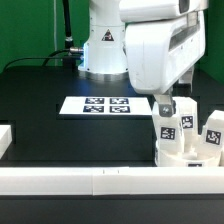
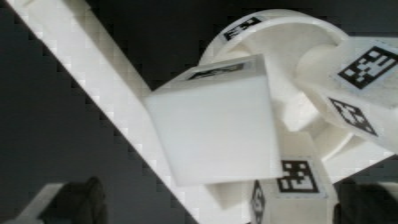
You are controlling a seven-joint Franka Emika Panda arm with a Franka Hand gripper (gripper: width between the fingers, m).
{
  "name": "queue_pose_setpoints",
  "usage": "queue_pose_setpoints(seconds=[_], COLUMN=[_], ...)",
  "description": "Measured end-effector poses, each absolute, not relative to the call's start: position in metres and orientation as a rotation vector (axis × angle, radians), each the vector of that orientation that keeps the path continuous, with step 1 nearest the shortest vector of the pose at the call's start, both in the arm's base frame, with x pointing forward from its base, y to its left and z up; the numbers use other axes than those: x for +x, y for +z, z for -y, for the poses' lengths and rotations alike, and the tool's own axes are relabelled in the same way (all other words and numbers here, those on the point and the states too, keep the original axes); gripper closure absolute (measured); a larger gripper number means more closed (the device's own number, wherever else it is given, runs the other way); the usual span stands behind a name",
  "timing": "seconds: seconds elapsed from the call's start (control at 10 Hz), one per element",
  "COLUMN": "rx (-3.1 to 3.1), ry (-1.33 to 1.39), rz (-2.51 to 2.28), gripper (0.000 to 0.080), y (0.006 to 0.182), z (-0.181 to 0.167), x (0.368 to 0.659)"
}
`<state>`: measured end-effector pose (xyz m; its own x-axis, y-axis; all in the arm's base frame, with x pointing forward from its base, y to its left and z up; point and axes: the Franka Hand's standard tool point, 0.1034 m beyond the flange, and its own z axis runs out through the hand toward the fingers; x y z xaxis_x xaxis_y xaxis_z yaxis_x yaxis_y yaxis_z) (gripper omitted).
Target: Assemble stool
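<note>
Black tabletop, flat white marker board toward the exterior view's left, two-finger gripper wide open and empty above white plastic stool parts at right: probably light, rigid, slippery; grip a block leg's flat sides.

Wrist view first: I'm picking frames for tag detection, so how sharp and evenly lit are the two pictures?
Wrist view: the nearest leg is soft and nearly blown out, though tags stay readable. Exterior view: even light, marker board tags small and blurry, white arm bright against the black table.
</note>
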<state>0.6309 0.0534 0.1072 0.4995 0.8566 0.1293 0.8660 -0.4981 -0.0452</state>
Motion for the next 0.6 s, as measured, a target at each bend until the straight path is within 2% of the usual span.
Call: queue_pose_setpoints(seconds=[0.6], rx=[-2.614], ry=[-0.098], rz=[1.511], gripper=[0.0151], y=[0.088], z=[-0.055], x=[0.624])
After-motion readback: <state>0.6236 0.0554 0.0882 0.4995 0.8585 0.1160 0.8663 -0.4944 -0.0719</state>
